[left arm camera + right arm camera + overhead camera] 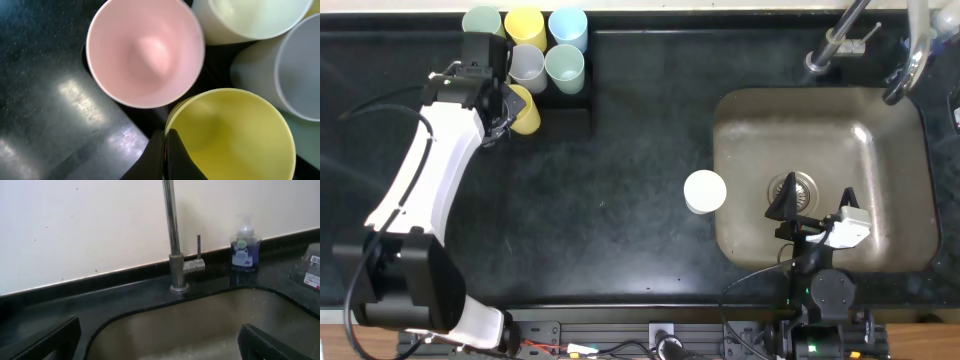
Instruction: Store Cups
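A black rack point(570, 112) at the counter's back left holds several upright cups, among them green point(480, 20), blue point(567, 25) and grey point(527, 62) ones. My left gripper point(505, 105) is at the rack's front left, shut on the rim of a yellow cup point(525, 110). In the left wrist view, the gripper point(166, 150) pinches that yellow cup point(235, 135) beside a pink cup point(145, 52) and a grey cup point(300, 70). A white cup point(705, 191) stands alone on the counter by the sink's left rim. My right gripper point(812, 205) hangs open over the sink, holding nothing.
The steel sink point(880, 110) takes up the right side, with a faucet point(172, 240) behind it and a blue soap bottle point(245, 250) on the back ledge. A clear container point(310, 265) sits at the sink's far corner. Dark counter point(620, 240) lies between rack and sink.
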Motion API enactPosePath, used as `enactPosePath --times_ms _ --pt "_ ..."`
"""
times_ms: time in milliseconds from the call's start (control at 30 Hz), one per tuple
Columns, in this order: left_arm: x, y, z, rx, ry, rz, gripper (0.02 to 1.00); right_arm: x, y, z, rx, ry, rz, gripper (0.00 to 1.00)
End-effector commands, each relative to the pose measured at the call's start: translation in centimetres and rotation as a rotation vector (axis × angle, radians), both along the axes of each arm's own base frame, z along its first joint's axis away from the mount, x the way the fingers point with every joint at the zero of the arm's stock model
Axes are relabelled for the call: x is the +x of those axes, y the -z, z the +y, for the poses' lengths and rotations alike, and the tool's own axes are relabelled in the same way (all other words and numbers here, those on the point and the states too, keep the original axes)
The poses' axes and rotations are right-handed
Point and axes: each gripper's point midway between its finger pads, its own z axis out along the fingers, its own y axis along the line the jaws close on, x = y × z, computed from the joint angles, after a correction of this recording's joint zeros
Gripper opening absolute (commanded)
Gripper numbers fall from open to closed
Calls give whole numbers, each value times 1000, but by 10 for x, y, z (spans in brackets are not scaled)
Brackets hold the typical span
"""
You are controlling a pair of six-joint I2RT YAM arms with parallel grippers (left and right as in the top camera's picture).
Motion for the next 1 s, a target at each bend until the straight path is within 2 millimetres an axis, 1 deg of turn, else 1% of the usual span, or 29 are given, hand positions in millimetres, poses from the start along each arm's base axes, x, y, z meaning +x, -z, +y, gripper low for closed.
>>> enactPosePath --times_ms 33,367,567,600,633,667,733,767,833,867,933,967,1000 --pt "9 -4 1 20 -12 -19 36 0 3 -1 -6 4 -3 998" --pt "9 12 -8 25 9 22 36 0 3 -1 -6 4 -3 998" --pt "9 12 -4 51 3 23 36 0 3 -1 -6 4 -3 998" --pt "9 12 -4 52 2 23 51 0 3 -1 -6 4 -3 996" --pt "9 12 -4 53 2 23 141 0 3 -1 -6 5 -3 998" --pt "9 12 -4 53 2 23 180 0 3 -1 -6 4 -3 998" --pt "9 12 -4 54 2 24 205 0 3 -1 -6 4 -3 996" --pt "9 12 -4 54 2 23 264 0 3 -1 -6 4 -3 998" --pt "9 12 -4 53 2 23 454 0 3 -1 -6 5 -3 998" --pt "9 12 -4 54 2 24 503 0 3 -1 -6 4 -3 998" --pt "9 12 -4 54 2 24 551 0 3 -1 -6 5 -3 998" --pt "9 12 -4 53 3 25 590 0 3 -1 -6 5 -3 996" --pt "8 11 -4 53 5 24 665 0 3 -1 -6 4 -3 998"
